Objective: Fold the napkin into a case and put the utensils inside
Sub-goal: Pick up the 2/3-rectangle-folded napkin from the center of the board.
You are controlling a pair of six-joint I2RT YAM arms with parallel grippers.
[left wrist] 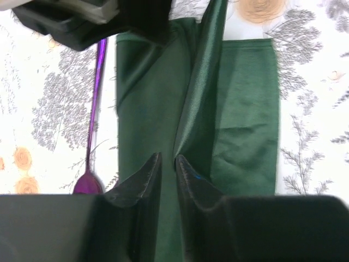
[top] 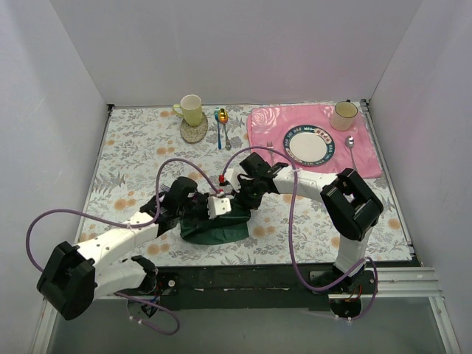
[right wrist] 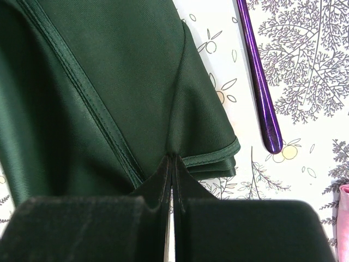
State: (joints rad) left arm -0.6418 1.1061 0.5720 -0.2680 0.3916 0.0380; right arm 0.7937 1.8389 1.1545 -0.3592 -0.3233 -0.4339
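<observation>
The dark green napkin (top: 217, 228) lies bunched and partly folded on the floral tablecloth in front of both arms. My left gripper (top: 205, 209) is slightly open around a raised fold of the napkin (left wrist: 240, 109), which runs up between its fingertips (left wrist: 154, 165). My right gripper (top: 238, 199) is shut on the hemmed edge of the napkin (right wrist: 109, 65), lifting it slightly. A purple spoon (left wrist: 96, 103) lies just left of the cloth in the left wrist view. A purple utensil handle (right wrist: 259, 82) lies beside the cloth in the right wrist view. The arms hide both in the top view.
A pink rose placemat (top: 369, 161) at the back right holds a plate (top: 307, 144), a cup (top: 344, 114), a silver spoon (top: 352, 149) and a fork (top: 270, 150). A yellow cup (top: 192, 109) on a coaster and blue and gold spoons (top: 220, 124) stand at the back.
</observation>
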